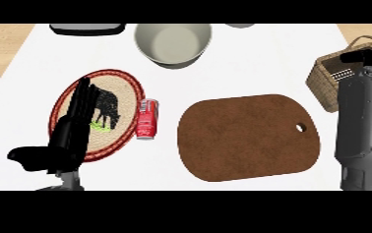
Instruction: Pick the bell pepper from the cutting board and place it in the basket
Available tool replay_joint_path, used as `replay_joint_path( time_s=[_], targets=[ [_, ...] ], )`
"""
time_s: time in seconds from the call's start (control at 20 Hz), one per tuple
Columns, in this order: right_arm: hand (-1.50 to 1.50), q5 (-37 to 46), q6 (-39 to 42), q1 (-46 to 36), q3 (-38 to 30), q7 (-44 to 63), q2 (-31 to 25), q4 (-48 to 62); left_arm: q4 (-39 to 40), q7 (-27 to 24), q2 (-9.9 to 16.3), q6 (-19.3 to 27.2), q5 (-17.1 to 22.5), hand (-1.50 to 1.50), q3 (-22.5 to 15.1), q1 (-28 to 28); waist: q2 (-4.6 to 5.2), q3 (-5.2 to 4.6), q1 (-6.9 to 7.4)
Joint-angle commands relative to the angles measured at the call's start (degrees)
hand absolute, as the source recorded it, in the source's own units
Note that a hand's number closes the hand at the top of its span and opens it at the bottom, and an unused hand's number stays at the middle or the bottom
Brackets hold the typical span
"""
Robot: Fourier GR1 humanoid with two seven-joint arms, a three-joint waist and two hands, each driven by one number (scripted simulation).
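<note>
Bell pepper not visible anywhere; its whereabouts could not be told. Cutting board (249, 137), near centre: brown, wood-grained, rounded, small hole by its right edge, bare on top. Left hand (73, 129), near left: fingers straight and together, pointing far, over a round woven plate (125, 87) with red rim and a black animal figure. Red can (147, 119) lay just right of the plate. Desk (240, 74): smooth white. Right hand (354, 56), far right, over the wicker basket (325, 74); state of its fingers could not be told. Grey bowl (173, 43) far centre.
</note>
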Motion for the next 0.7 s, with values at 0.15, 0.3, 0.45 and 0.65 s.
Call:
replay_joint_path(
  time_s=[0.15,0.3,0.45,0.65],
  targets=[
    [-1.5,8.86,-2.53,-2.74,3.76,6.81,-1.72,-4.94,-0.24,0.79,0.31,0.02,0.43,0.0,1.02,-0.66,-0.03,-0.05,0.06],
    [-1.5,11.38,1.47,-1.42,3.87,8.41,-1.25,-10.97,1.98,1.63,0.84,-1.05,1.88,0.0,2.22,-3.26,-0.12,-0.05,-0.48],
    [-1.5,13.34,5.75,1.95,3.49,9.4,0.67,-18.65,-3.19,3.11,0.32,0.68,-0.19,0.0,0.53,-0.17,-0.36,-0.04,-0.72],
    [-1.5,18.56,9.52,-0.02,3.64,12.22,2.33,-27.56,-1.59,1.23,-0.68,0.31,-0.91,0.0,-0.95,0.81,-0.46,-0.08,-0.7]
  ],
)
